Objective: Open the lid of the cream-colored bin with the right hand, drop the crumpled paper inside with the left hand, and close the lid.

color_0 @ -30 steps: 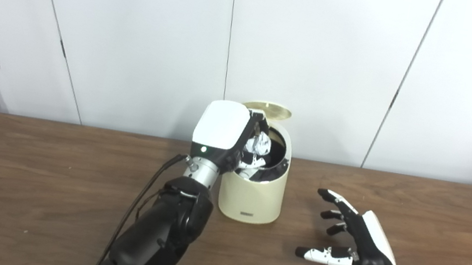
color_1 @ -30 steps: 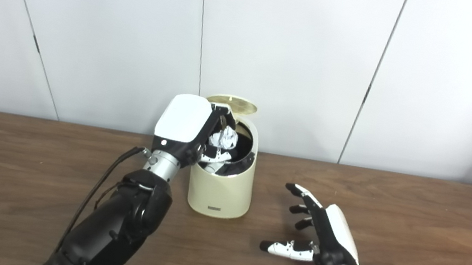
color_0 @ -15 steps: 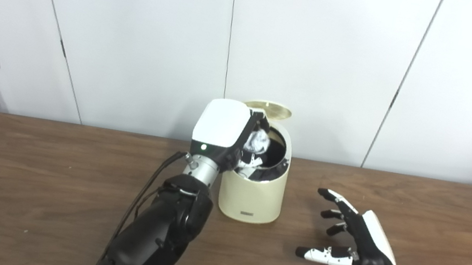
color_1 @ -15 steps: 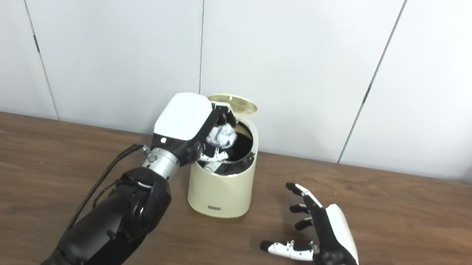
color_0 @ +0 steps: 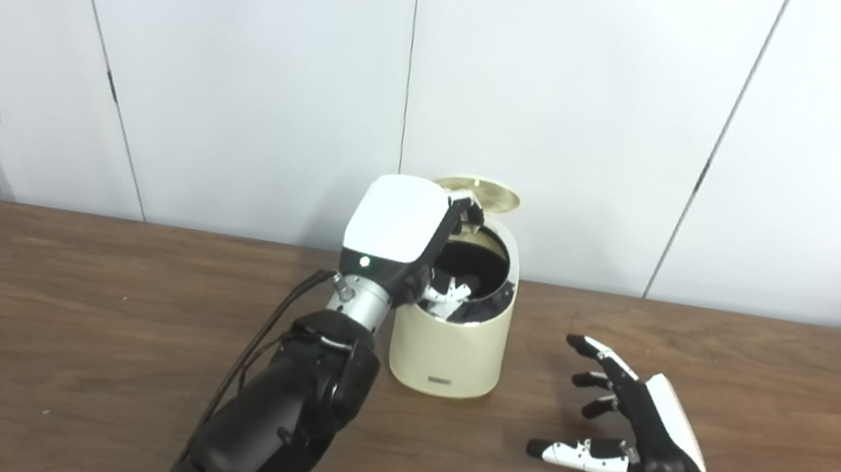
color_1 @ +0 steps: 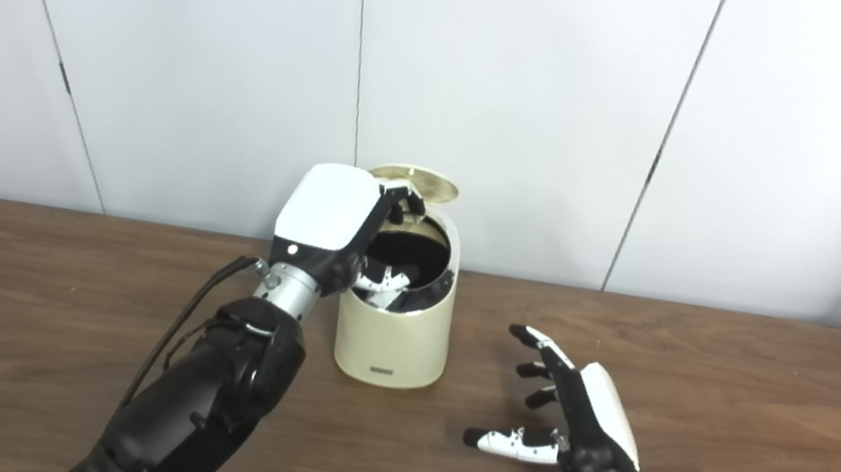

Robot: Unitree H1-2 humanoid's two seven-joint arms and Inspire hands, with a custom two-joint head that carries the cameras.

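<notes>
The left hand (color_0: 397, 234) hangs spread and empty over the open bin (color_0: 449, 343) (paper apparently dropped inside); the right hand (color_0: 629, 442) waits open, for closing.

A smooth, matt cream plastic bin (color_0: 449, 348) stood on a dark wood-grain desk (color_0: 74, 315); each robot hand (color_0: 396, 228) wore a glossy white shell over black plastic.
</notes>
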